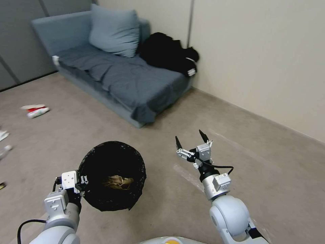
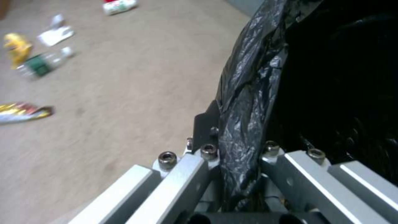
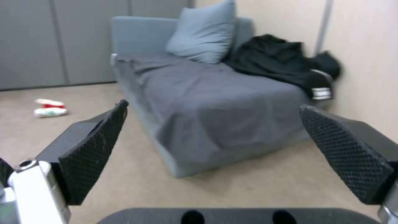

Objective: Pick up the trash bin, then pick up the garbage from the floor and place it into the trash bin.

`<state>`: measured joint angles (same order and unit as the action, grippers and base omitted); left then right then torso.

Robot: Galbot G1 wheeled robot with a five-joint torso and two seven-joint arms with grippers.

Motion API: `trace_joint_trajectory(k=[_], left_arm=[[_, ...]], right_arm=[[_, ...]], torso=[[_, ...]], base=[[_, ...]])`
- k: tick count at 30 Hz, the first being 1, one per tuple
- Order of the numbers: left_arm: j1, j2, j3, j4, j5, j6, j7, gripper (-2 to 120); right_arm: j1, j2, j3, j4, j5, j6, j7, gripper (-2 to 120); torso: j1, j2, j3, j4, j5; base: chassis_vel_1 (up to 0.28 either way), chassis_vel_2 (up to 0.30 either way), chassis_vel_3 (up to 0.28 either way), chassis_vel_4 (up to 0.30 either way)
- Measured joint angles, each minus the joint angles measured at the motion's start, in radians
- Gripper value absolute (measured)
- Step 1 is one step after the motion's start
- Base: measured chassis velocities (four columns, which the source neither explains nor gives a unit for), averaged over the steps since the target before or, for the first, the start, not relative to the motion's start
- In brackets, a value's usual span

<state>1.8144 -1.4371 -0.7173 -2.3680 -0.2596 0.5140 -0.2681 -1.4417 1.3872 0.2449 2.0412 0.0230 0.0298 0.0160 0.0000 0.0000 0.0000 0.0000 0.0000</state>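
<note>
Black-lined trash bin (image 1: pixel 111 176) rim clamped in left pincer (image 1: pixel 81 181); right pincer (image 1: pixel 192 141) beside it, spread wide, empty.

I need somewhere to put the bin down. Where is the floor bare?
Bare carpet lies ahead of the right end effector, between the sofa and the wall. Left is crowded: squashed cup, bottle, wrappers. The left end effector holds the trash bin.

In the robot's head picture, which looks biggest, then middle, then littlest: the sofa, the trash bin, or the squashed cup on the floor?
1. sofa
2. trash bin, though it is nearer the camera, held up by the left gripper
3. squashed cup
</note>
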Motion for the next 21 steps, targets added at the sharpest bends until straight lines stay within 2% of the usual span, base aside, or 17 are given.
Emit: trace_joint_trajectory(k=[21], left_arm=[[0.015,-0.006,-0.012,-0.002,0.002,-0.004,0.0,1]], right_arm=[[0.014,0.005,-0.011,-0.014,0.022,0.022,0.013,100]], torso=[[0.0,0.0,0.0,0.0001,-0.0001]], base=[[0.125,0.128,0.124,0.126]])
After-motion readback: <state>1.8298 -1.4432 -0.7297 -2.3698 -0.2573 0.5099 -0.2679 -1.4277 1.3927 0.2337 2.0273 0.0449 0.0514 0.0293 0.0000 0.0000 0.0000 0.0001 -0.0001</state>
